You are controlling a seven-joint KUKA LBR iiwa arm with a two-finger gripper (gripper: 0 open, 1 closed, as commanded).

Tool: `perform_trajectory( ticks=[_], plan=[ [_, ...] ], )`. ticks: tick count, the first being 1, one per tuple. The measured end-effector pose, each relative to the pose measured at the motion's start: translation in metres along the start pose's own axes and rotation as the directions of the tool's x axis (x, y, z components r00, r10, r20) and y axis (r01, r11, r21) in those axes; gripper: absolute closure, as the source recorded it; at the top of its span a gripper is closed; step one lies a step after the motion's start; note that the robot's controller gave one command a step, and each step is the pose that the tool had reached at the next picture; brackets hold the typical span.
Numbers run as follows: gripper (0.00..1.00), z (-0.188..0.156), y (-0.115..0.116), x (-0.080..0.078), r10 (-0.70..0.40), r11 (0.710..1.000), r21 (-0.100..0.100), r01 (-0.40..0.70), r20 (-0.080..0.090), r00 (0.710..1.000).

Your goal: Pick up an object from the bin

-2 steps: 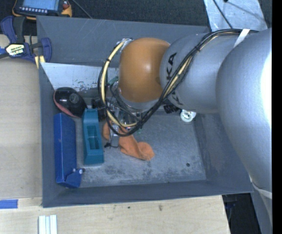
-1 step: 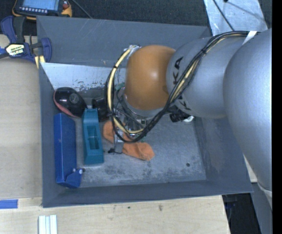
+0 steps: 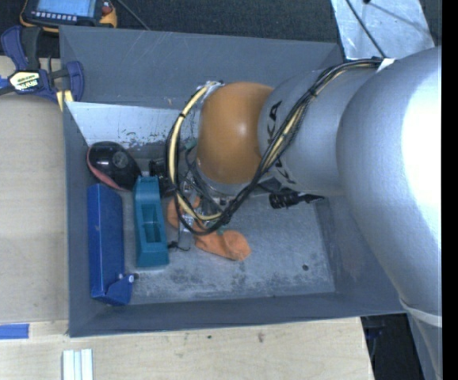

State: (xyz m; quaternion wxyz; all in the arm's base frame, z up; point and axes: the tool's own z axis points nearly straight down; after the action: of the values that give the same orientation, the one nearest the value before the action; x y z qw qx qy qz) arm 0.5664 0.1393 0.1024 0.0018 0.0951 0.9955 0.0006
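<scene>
My gripper [image 3: 188, 209] is low in the middle of the bin, mostly hidden under the arm's wrist. Right below it lies an orange soft thing [image 3: 227, 245], partly covered by the gripper. A light blue oblong thing [image 3: 150, 225] lies lengthwise just left of the gripper, close to touching it. I cannot tell whether anything is held.
A long dark blue box [image 3: 106, 244] lies along the bin's left wall. At the back left sits a black rounded thing with a red underside [image 3: 112, 165]. The big arm reaches in from the right and covers the bin's right half.
</scene>
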Motion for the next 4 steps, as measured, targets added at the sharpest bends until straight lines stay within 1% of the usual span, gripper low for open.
perform_trajectory(
  ticks=[1,2,3,4],
  plan=[
    [0.00,0.022,-0.006,0.005,-0.066,0.998,0.002,0.066,-0.003,0.998],
    [1.00,0.032,-0.017,0.007,0.069,0.998,0.000,-0.069,-0.001,0.998],
    [1.00,0.032,-0.017,0.007,0.070,0.998,0.000,-0.070,-0.001,0.998],
    [1.00,0.001,-0.014,0.013,0.061,0.998,0.005,-0.061,-0.011,0.998]
  ],
)
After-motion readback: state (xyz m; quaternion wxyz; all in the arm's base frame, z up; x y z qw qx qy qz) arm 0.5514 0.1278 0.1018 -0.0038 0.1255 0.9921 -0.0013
